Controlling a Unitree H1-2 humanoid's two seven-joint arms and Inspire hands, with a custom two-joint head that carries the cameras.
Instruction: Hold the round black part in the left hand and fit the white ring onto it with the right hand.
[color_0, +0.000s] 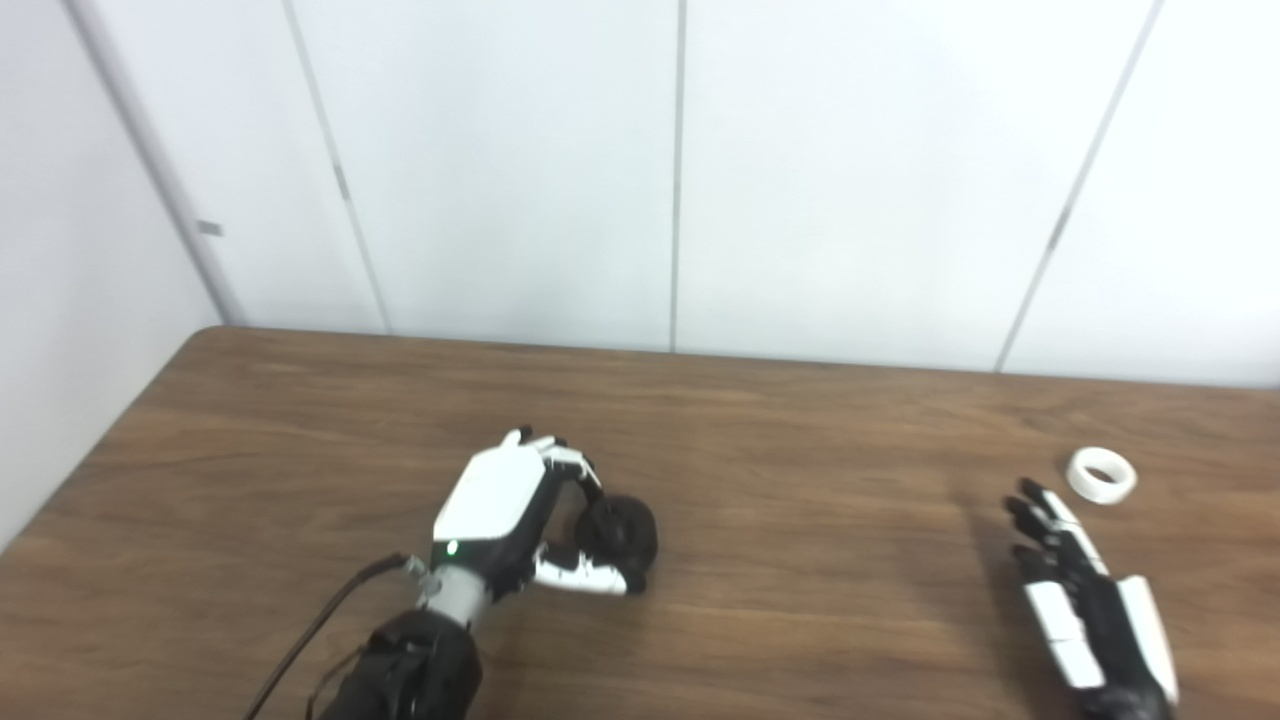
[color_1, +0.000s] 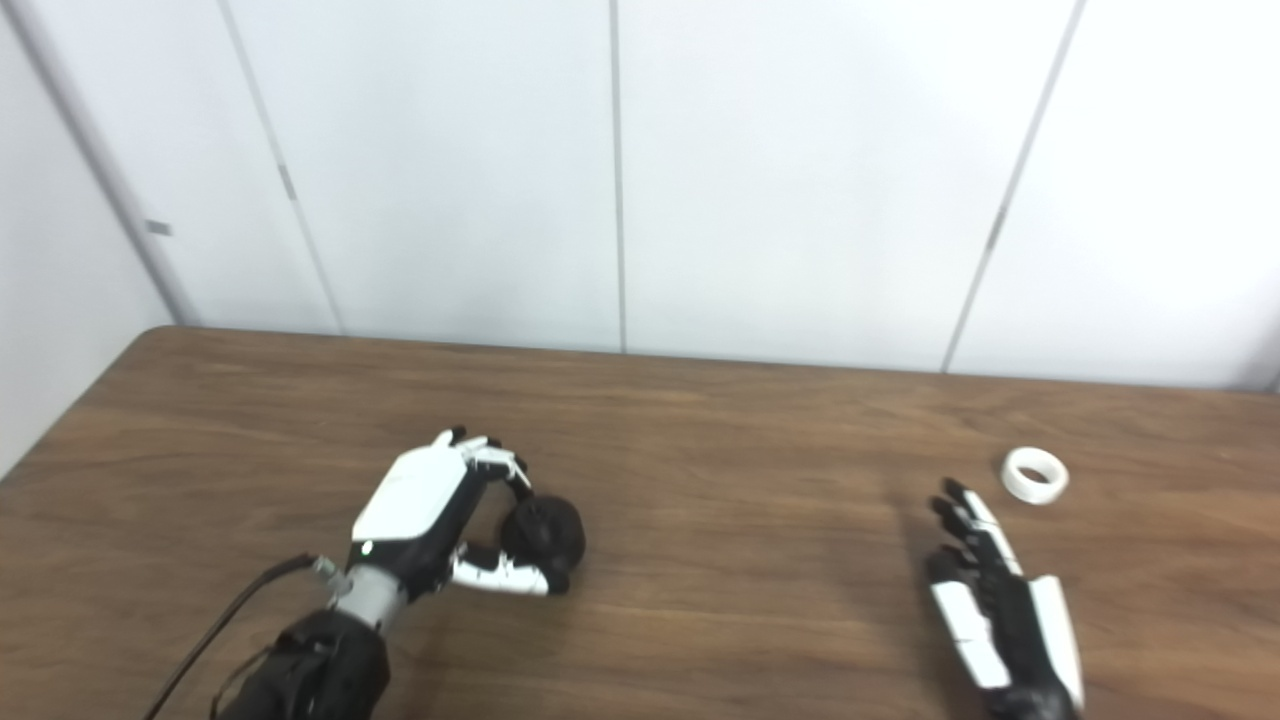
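Left hand (color_0: 510, 510) curled around black part (color_0: 622, 532), mid-table (color_0: 800, 620). Right hand (color_0: 1085, 600) empty, fingers spread, just short of ring (color_0: 1100, 475) lying flat right of the part. Ring looks light, rigid, slick; pinch across its rim.

Left hand curled, right hand flat

The left hand (color_0: 520, 510) curls, fingers and thumb bent toward each other; the right hand (color_0: 1085, 590) lies extended, fingers straight and slightly spread.
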